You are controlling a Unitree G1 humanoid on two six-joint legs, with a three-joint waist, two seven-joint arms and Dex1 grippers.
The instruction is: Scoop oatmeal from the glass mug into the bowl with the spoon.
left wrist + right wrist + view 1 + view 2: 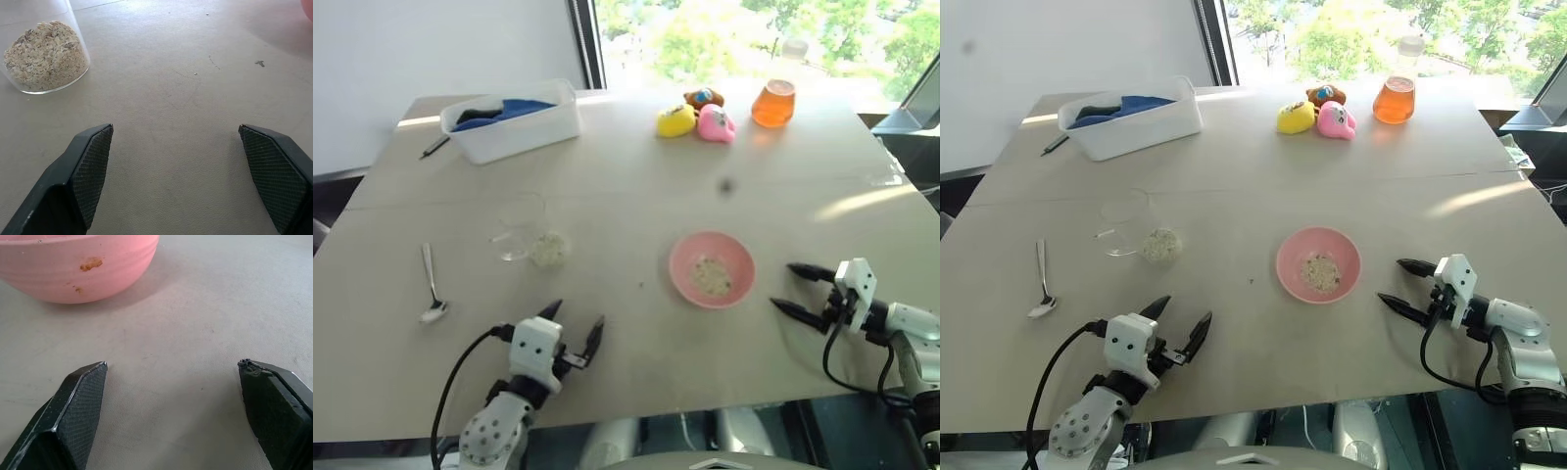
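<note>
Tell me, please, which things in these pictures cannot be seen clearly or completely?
- Glass mug, eye views: its thin clear walls almost vanish against the table.
- Blue cloth, eye views: the white tub's wall hides its lower part.
- Pink bowl, right wrist view: cut off by the picture's edge, inside hidden.
- Small dark spot on the table: too blurred to identify.

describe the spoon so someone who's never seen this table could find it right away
Start at the white tub near the table's far left corner and come toward the near edge. Past the glass mug of oatmeal, close to the left edge, lies the spoon. It is the only slim, shiny metal thing there, unlike the dark pen beside the tub.
</note>
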